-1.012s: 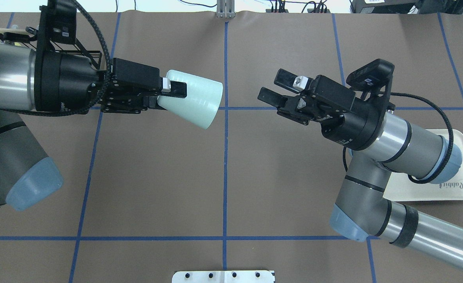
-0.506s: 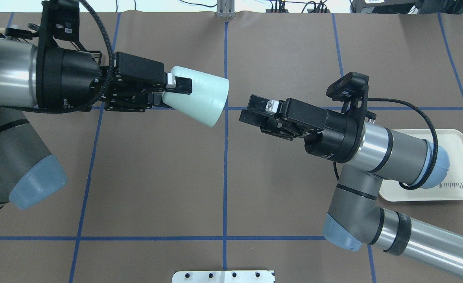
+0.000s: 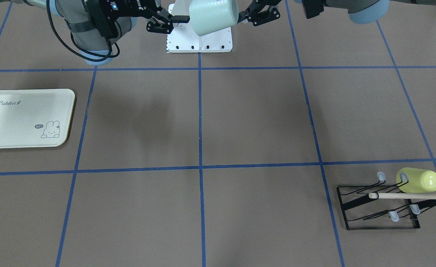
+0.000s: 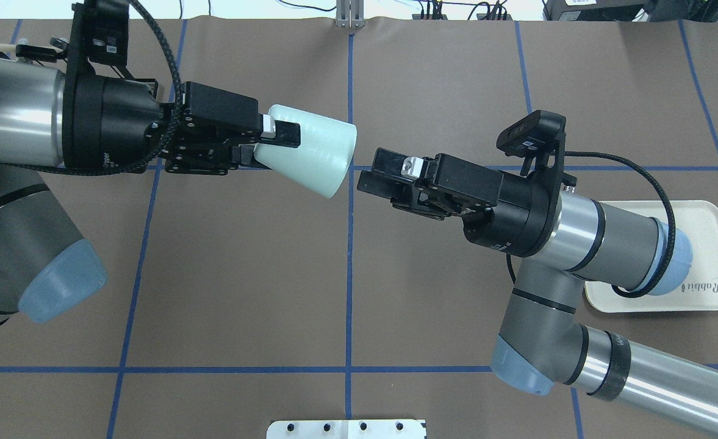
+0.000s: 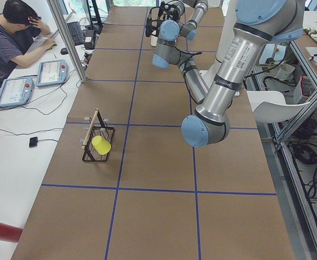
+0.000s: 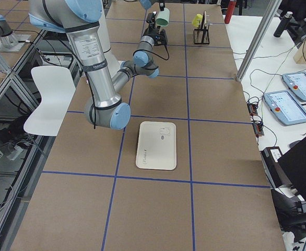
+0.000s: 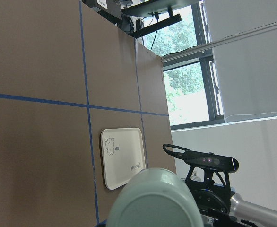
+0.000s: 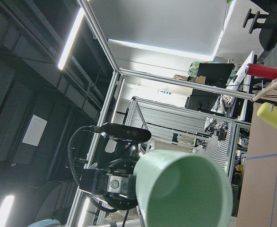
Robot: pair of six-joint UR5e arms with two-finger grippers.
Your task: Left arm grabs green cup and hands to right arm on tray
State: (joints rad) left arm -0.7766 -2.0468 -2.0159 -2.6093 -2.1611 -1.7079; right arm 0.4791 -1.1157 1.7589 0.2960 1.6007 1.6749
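My left gripper (image 4: 276,147) is shut on the narrow base end of the pale mint-green cup (image 4: 313,152) and holds it on its side in the air, mouth towards the right arm. The cup also shows in the front view (image 3: 213,13) and the right wrist view (image 8: 186,194). My right gripper (image 4: 374,174) is open and empty, its fingertips just short of the cup's rim. The cream tray (image 4: 715,244) lies on the table under the right arm's wrist and is bare in the front view (image 3: 25,118).
A black wire rack (image 3: 380,205) with a wooden stick holds a yellow-green cup (image 3: 418,180) on the left arm's far side. A white base plate (image 4: 346,428) sits at the table's near edge. An operator sits at a side desk (image 5: 18,32).
My right gripper has moved left and slightly down towards the cup's mouth, staying open. My left gripper has held the cup almost still.
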